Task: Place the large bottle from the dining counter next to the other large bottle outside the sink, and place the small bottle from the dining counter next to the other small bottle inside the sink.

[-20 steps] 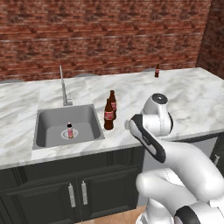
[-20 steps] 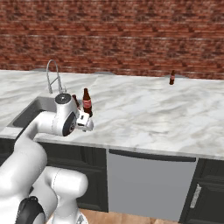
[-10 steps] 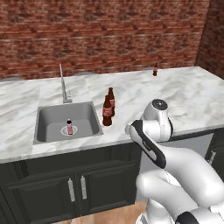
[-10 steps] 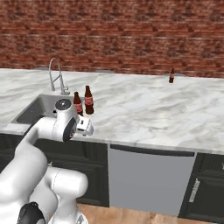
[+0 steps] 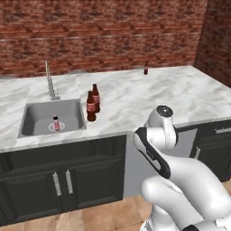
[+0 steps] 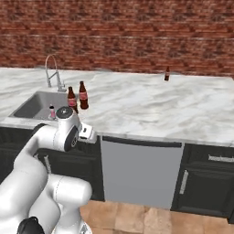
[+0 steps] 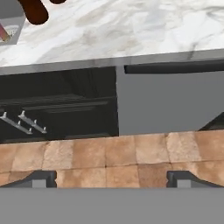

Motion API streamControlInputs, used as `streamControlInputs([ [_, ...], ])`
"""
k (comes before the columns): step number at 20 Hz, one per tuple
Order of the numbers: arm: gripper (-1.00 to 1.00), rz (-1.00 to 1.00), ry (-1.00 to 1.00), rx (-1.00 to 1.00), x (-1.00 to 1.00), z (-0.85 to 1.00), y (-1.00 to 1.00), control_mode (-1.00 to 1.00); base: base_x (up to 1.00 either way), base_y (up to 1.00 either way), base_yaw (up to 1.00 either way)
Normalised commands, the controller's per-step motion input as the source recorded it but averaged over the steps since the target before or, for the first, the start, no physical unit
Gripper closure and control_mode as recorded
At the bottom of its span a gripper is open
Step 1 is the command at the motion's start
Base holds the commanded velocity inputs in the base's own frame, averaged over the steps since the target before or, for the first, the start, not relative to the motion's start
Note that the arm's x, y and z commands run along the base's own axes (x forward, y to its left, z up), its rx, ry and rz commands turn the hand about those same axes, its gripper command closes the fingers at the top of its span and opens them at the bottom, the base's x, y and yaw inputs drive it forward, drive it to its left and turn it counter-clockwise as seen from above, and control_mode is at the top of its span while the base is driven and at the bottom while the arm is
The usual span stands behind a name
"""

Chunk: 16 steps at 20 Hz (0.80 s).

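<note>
Large bottles: two tall brown bottles with red labels stand close together on the marble counter, just right of the sink and outside it. One stands nearer the counter's front edge, the other just behind it. Judged: this half of the task looks done.

Small bottle in the sink: one short bottle stands upright in the basin, alone, near the drain. The tap rises behind the basin.

Small bottle still to move: one short brown bottle stands far back on the counter near the brick wall, well apart from the sink. Judged: it remains to be fetched and set beside the one in the basin.

Gripper: fingers spread wide, holding nothing, facing the dark cabinets and the tiled floor below the counter edge.
</note>
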Motion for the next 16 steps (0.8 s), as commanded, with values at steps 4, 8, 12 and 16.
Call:
streamControlInputs([
  [4, -1.00, 0.00, 0.00, 0.00, 0.00, 0.00, 0.00, 1.00, 0.00, -1.00, 0.00],
  [8, -1.00, 0.00, 0.00, 0.00, 0.00, 0.00, 0.00, 1.00, 0.00, -1.00, 0.00],
  [12, -1.00, 0.00, 0.00, 0.00, 0.00, 0.00, 0.00, 1.00, 0.00, -1.00, 0.00],
  [16, -1.00, 0.00, 0.00, 0.00, 0.00, 0.00, 0.00, 1.00, 0.00, -1.00, 0.00],
])
